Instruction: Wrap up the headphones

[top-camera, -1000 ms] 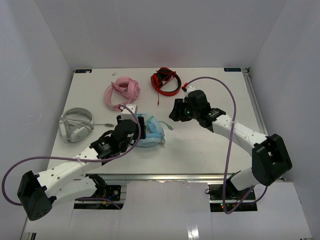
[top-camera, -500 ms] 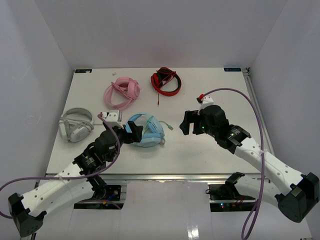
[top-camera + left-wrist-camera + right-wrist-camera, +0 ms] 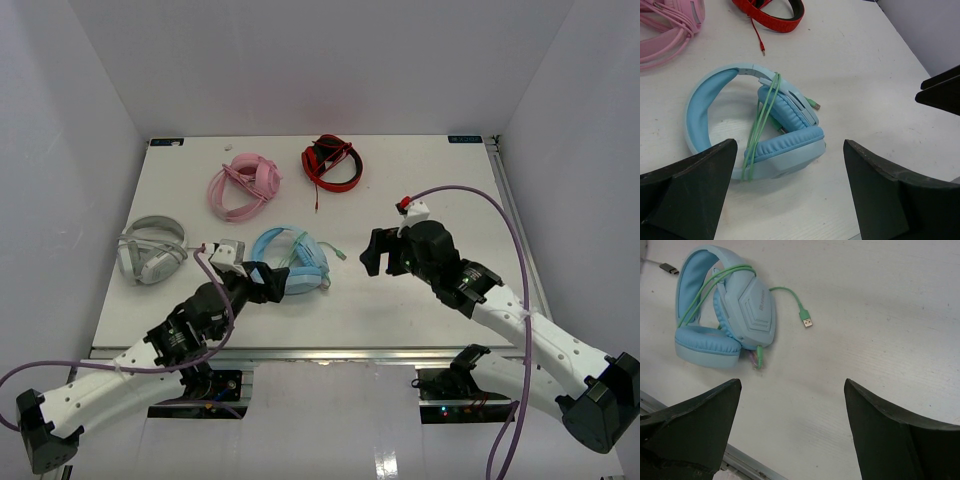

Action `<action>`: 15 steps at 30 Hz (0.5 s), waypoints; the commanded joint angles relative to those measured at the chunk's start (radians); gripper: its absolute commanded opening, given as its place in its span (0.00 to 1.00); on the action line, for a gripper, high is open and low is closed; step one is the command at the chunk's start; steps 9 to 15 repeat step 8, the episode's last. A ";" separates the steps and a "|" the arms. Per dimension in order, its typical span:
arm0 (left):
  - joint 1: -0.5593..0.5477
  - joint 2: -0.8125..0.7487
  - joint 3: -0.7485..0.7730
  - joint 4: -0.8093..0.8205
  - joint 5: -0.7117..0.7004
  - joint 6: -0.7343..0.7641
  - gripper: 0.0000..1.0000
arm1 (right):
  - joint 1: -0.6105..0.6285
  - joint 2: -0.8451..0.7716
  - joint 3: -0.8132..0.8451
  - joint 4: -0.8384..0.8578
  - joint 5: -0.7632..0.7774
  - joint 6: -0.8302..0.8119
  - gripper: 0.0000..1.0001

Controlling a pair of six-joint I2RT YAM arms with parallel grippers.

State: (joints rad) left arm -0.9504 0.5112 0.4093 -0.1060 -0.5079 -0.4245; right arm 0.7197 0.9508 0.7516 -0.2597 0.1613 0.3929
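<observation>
- You had the headphones lying flat on the tabletop, left of the middle and towards the near edge, with the two ear cups folded against each other inside the headband.
- The green cable was looped several times across the headband and one ear cup. Its end with the plug lay loose on the tabletop, just beside the cups on the right.
- Your left gripper had its fingers wide apart and held nothing. It was just beside the near left side of the headphones and pointed at them.
- Your right gripper also had its fingers wide apart and empty. It was to the right of the headphones, apart from them.
- A pink headset and a red headset lay farther back, and a grey-white headset lay at the left.
</observation>
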 commanded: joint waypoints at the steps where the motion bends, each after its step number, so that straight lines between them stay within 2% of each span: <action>1: -0.010 -0.014 -0.006 0.036 -0.020 0.024 0.98 | 0.003 -0.006 -0.012 0.061 -0.009 -0.001 0.90; 8: -0.024 -0.003 0.000 0.022 -0.029 0.027 0.98 | 0.003 -0.078 -0.054 0.114 -0.011 -0.006 0.90; 15: -0.024 -0.003 0.000 0.022 -0.029 0.027 0.98 | 0.003 -0.078 -0.054 0.114 -0.011 -0.006 0.90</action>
